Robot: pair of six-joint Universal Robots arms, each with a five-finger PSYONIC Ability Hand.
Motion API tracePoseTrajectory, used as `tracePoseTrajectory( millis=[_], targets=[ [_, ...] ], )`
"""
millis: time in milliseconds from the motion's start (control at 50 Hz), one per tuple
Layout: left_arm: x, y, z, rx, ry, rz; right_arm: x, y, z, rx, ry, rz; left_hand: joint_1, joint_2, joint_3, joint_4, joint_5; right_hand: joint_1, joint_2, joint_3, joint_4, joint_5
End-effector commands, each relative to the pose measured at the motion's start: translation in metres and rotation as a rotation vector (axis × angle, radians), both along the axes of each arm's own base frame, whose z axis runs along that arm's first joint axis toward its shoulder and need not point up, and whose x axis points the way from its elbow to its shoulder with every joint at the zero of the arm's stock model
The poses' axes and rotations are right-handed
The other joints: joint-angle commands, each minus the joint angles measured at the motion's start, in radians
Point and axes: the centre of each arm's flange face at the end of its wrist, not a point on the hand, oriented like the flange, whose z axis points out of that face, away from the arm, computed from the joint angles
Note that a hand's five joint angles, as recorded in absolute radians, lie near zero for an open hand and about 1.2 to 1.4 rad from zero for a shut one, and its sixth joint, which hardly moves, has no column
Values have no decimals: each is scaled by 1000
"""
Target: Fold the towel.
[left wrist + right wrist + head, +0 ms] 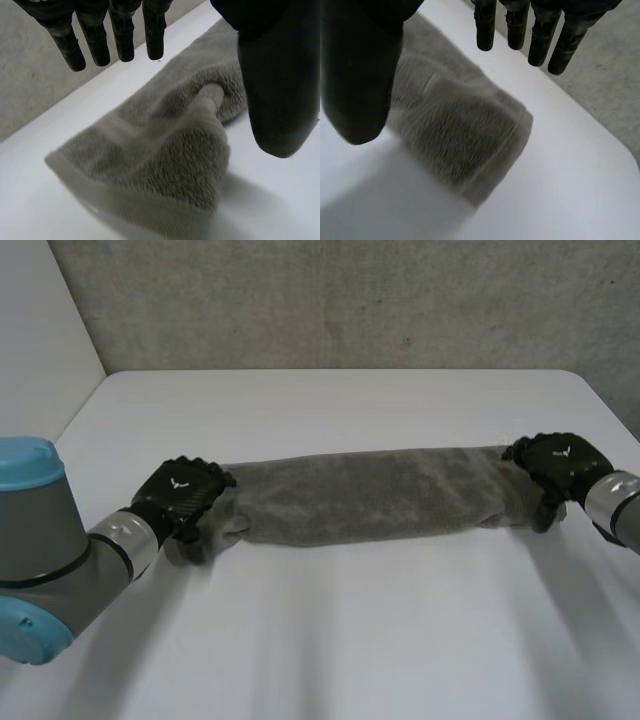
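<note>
Left hand [185, 490], right hand [555, 462] spread open at towel [365, 495] ends | holding nothing | best pinch both ends evenly

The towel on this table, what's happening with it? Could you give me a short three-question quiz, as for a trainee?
1. True or false: the towel lies spread out as a wide square on the table.
2. Where are the left hand and the right hand? A) both at the towel's middle; B) one at each end of it; C) both raised far from it.
3. Fill in: in the left wrist view, the left hand's fingers are ____ (straight or curled).
Key: 1 false, it is a long narrow band. 2 B. 3 straight.
</note>
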Motion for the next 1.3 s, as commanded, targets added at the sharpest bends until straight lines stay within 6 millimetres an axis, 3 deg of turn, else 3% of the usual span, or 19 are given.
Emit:
tracePoseTrajectory(
  millis=[20,260,420,460,500,860,960,1020,1060,1080,1120,1140,1180,1200,1220,1240,1280,1300],
  targets=[
    [4,-9,-12,19,30,114,-7,-10,-26,-32,59,22,13,51,-45,-56,34,106,119,-32,-53,110],
    [0,-5,-23,43,22,110,-10,-18,-49,-27,66,14,36,74,-45,-56,57,233,245,-32,-53,236],
    [-6,-1,-27,51,19,90,-13,-28,-49,-90,84,2,33,71,-45,-56,54,691,703,-32,-53,694],
    [-6,-1,-27,49,20,92,-23,-34,-47,-108,93,-27,33,71,-45,-56,54,980,992,-32,-53,983],
    [-4,-2,-27,48,18,97,-27,-35,-47,-110,91,-33,33,71,-45,-56,54,1114,1127,-32,-53,1117],
    [-1,-4,-30,55,16,108,-83,-60,-27,-185,165,-107,30,69,-45,-56,51,1115,1128,-32,-53,1119],
    [-1,-4,-30,56,14,110,-85,-70,8,-286,225,-88,27,66,-45,-56,48,1115,1128,-32,-53,1119],
    [-1,-3,-28,50,16,108,-84,-71,18,-301,230,-85,27,66,-45,-56,48,1115,1128,-32,-53,1119],
    [-1,-3,-24,41,18,112,-70,-71,38,-333,221,-52,27,66,-45,-56,48,1115,1128,-32,-53,1119],
    [-1,-3,-24,41,18,112,-70,-71,38,-333,221,-52,27,66,-45,-56,48,1115,1128,-32,-53,1119],
    [-1,-3,-20,30,23,112,-18,-59,63,-398,203,63,27,66,-45,-56,48,1115,1128,-32,-53,1119],
    [0,-4,-15,15,26,117,-18,-58,63,-398,203,63,24,63,-45,-56,46,1115,1128,-32,-53,1119],
    [1,-5,-11,4,28,124,43,-36,77,-458,177,202,24,63,-45,-56,46,1115,1128,-32,-53,1119],
    [1,-5,-9,-4,29,132,43,-36,77,-458,177,203,21,60,-45,-56,43,1115,1128,-32,-53,1119],
    [2,-6,-6,-16,29,143,72,-21,81,-482,168,271,21,60,-45,-56,43,1115,1128,-32,-53,1119],
    [2,-6,-5,-16,29,143,72,-21,81,-483,168,272,21,60,-45,-56,43,1115,1128,-32,-53,1119],
    [3,-7,-2,-24,30,150,127,12,86,-518,136,399,18,57,-45,-56,40,1115,1128,-32,-53,1119],
    [4,-7,0,-32,33,158,127,13,86,-518,135,400,18,57,-45,-56,40,1115,1128,-32,-53,1119]
  ],
)
